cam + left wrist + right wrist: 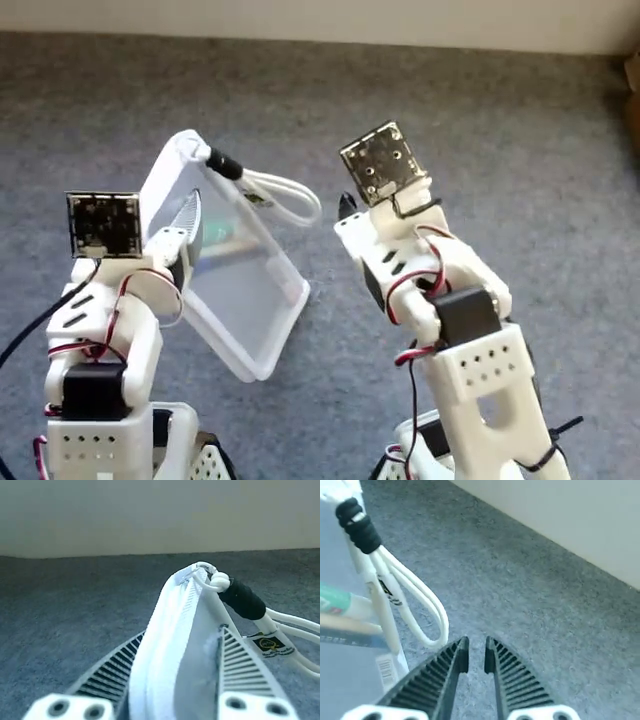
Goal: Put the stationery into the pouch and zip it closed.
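The left gripper [188, 228] clamps the zip edge of the clear pouch [245, 300], propping it on a tilt at centre left of the high view. Its long axis runs from upper left to lower right, and the stationery [222, 237] shows through its wall. The right gripper [476, 655], jaws narrowed to a slit and empty, hangs just right of the white strap loop [295, 200], the only thing between it and the pouch's upper corner, where the zip slider [186, 576] sits beside the black collar [224, 163] above grey carpet [480, 130].
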You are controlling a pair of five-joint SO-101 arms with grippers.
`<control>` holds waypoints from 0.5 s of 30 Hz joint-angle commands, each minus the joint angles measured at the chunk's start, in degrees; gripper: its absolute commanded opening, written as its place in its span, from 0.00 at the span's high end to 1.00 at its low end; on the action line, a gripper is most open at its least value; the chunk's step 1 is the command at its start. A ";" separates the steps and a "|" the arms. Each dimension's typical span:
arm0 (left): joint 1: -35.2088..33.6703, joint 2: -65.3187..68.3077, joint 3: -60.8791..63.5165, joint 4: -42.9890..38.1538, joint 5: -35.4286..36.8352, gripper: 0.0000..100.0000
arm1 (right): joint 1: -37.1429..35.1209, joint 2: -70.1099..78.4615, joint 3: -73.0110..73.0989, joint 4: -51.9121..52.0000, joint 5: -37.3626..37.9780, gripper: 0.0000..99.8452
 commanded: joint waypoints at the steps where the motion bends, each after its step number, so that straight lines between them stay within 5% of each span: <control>1: -2.59 -0.48 2.24 -6.15 2.99 0.80 | 0.66 0.13 2.51 -6.55 -3.43 0.94; 15: -3.91 -0.48 12.44 -20.22 6.95 0.80 | 0.92 0.22 12.62 -20.35 -4.40 0.94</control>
